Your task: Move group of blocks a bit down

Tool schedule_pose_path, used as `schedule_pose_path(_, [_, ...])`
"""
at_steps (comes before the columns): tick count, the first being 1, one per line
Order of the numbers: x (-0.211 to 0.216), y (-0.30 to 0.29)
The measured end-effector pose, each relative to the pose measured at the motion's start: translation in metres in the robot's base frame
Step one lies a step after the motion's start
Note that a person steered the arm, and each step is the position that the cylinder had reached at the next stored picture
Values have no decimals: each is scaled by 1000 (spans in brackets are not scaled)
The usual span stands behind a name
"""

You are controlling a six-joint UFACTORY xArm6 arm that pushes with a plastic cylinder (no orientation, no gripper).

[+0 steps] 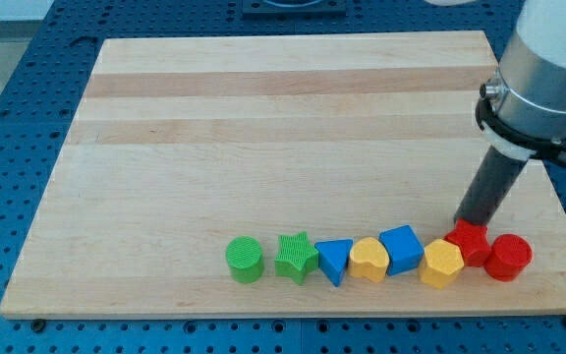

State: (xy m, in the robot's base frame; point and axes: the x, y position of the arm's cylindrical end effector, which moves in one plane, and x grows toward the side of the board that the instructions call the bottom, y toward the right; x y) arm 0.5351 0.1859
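Several blocks lie in a row near the view's bottom edge of the wooden board [263, 128]. From left to right they are a green cylinder [245, 260], a green star [296, 257], a blue triangle [334, 261], a yellow heart [368, 259], a blue cube [401, 249], a yellow hexagon [442, 263], a red star-like block [469, 242] and a red cylinder [508, 257]. My tip [466, 222] is at the upper edge of the red star-like block, touching or nearly touching it.
The arm's grey and black body [543, 79] hangs over the board's right side. A blue perforated table [8, 147] surrounds the board. The board's bottom edge [293, 313] lies just below the row.
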Motion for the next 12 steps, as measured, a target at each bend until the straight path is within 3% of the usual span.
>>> schedule_pose_path(4, [16,0])
schedule_pose_path(5, [-21,-6])
schedule_pose_path(6, [-26,-34])
schedule_pose_path(8, [-24,-79])
schedule_pose_path(12, [-8,-80])
